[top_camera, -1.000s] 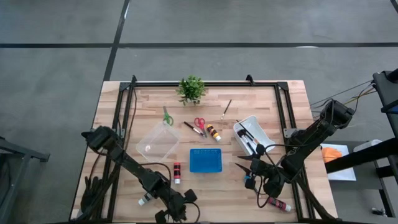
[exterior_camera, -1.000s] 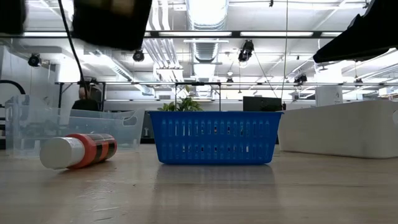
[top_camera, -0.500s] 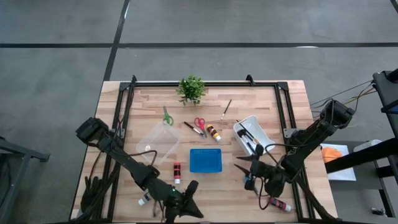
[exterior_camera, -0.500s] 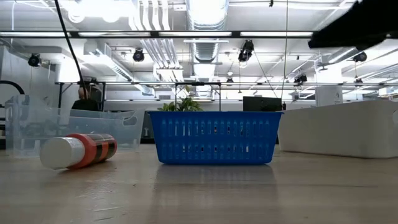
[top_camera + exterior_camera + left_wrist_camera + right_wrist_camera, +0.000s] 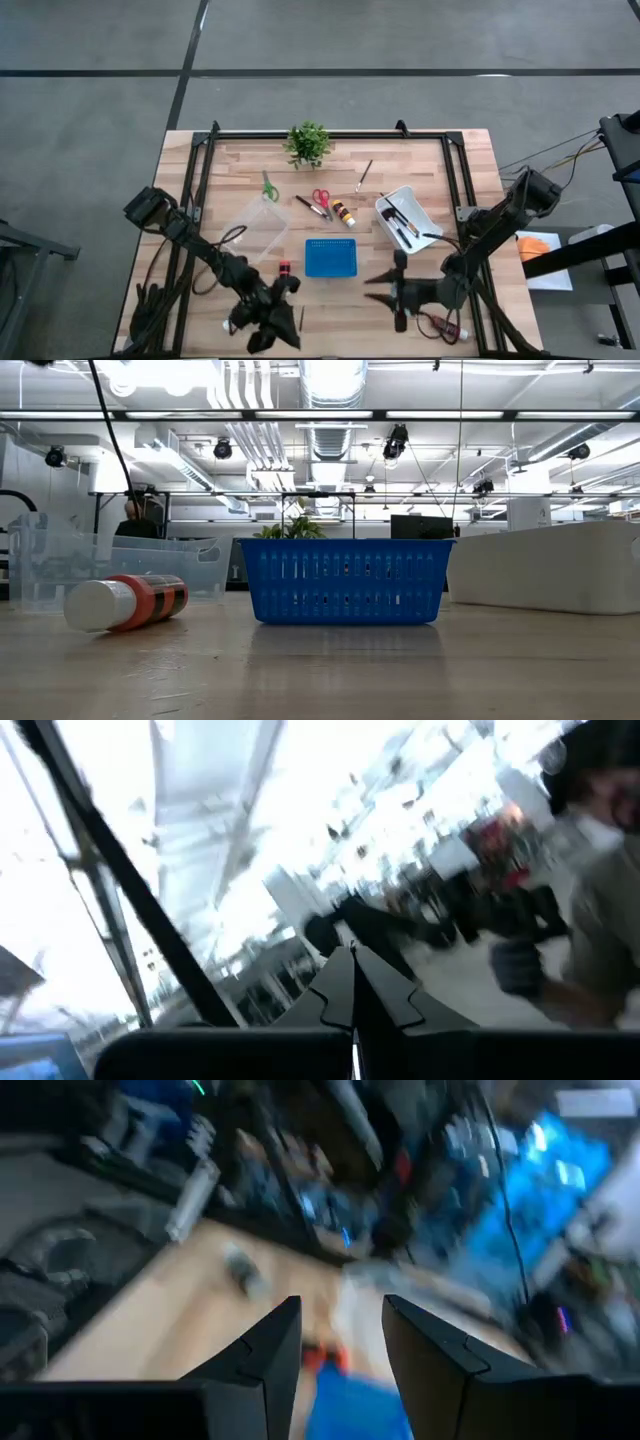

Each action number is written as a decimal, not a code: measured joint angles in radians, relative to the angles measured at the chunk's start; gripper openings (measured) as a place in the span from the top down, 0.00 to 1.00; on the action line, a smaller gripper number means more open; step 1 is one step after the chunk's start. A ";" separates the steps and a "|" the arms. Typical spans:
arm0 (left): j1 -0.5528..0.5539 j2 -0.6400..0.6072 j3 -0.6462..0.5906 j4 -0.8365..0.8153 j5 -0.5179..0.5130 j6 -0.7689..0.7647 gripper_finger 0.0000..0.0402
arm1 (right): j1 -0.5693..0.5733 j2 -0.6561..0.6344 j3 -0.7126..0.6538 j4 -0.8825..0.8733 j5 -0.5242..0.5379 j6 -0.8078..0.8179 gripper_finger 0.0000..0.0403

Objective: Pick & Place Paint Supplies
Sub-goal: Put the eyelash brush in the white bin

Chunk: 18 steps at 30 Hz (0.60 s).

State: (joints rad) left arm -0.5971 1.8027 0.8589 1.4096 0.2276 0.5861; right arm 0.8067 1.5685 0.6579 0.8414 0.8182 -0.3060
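Note:
My left gripper [image 5: 280, 300] is shut and hovers near the table's near edge, just near of the red paint bottle [image 5: 284, 269], which lies on its side [image 5: 125, 602]. In the left wrist view its shut fingers [image 5: 352, 990] point up into the room. My right gripper [image 5: 385, 273] is open, empty, and points left, near and right of the blue basket [image 5: 330, 257]. Its fingers stand apart in the right wrist view [image 5: 340, 1350]. A white bottle [image 5: 232, 322] lies by the left arm and a red-and-white one [image 5: 447, 326] by the right arm.
On the far half lie green scissors [image 5: 268, 187], red scissors [image 5: 321, 198], a brush [image 5: 364, 176] and an orange-black bottle [image 5: 344, 212]. A clear container [image 5: 255, 228] and a white bin [image 5: 405, 215] holding brushes flank the basket. A potted plant [image 5: 308, 143] stands at the far edge.
My left gripper has risen well up near the table's near edge, turning as it went. My right gripper has moved toward the near edge and turned to point left. Both arms' dark shapes have left the top of the low view.

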 joint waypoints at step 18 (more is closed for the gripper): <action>0.025 0.000 -0.061 0.105 0.090 -0.064 0.99 | -0.255 0.202 0.405 -0.127 -0.570 -0.102 0.65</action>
State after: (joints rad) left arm -0.5724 1.8027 0.7982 1.5145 0.3179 0.5224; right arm 0.5512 1.7706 1.0630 0.7149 0.2477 -0.4082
